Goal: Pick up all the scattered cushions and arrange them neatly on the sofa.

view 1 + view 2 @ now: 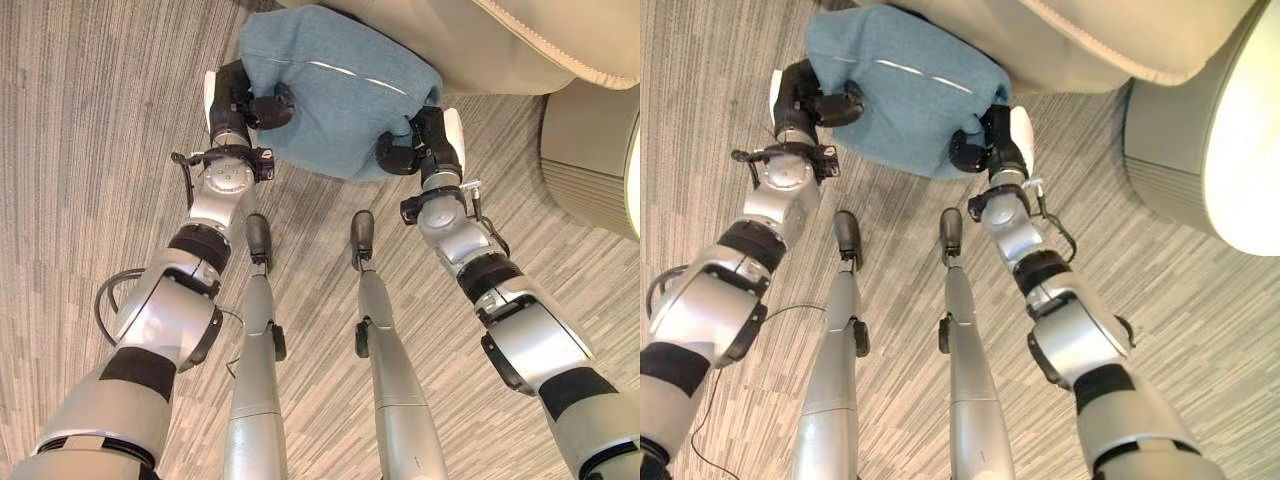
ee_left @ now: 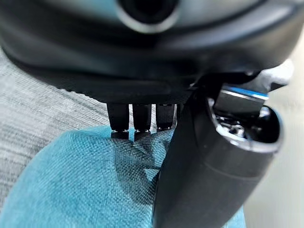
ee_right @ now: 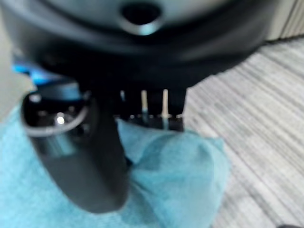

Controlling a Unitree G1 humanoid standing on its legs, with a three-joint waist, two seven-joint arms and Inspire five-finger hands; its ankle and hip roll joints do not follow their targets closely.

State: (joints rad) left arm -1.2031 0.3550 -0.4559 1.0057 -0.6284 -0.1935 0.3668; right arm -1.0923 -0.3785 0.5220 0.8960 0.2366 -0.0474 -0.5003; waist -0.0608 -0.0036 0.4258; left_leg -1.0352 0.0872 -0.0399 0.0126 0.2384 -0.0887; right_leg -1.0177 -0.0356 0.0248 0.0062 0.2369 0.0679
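Left hand (image 1: pixel 240 105) clamped on the near-left edge of the teal cushion (image 1: pixel 335 85), thumb curled over the top fabric, fingers (image 2: pixel 128 121) side by side and pressed into the cloth from the other face, pinching it. Seen the same way in the left wrist view: fingertips dug into teal weave, thumb bulk lying across the cushion.

Teal cushion held up between both hands, clear of the carpeted floor (image 1: pixel 90 150), its far edge touching or overlapping the front of the beige sofa (image 1: pixel 500 45); cannot tell whether resting on the sofa or just against it. Thin pale seam or zip line running across the cushion's top face. Fabric bunched where each hand grips.

Right hand (image 1: pixel 425 140) clamped on the near-right corner of the cushion, thumb wrapped over a fold, fingers (image 3: pixel 164 118) close together behind that fold, pinching the corner. In the right wrist view a puckered teal corner sticks out past the thumb, striped carpet beyond.

Sofa cushion edge with piped seam above and right of the teal cushion. Round beige piece (image 1: pixel 1215 130), ribbed around its side, on the floor right of the sofa front and well apart from the teal cushion; cannot tell whether stool or sofa part.
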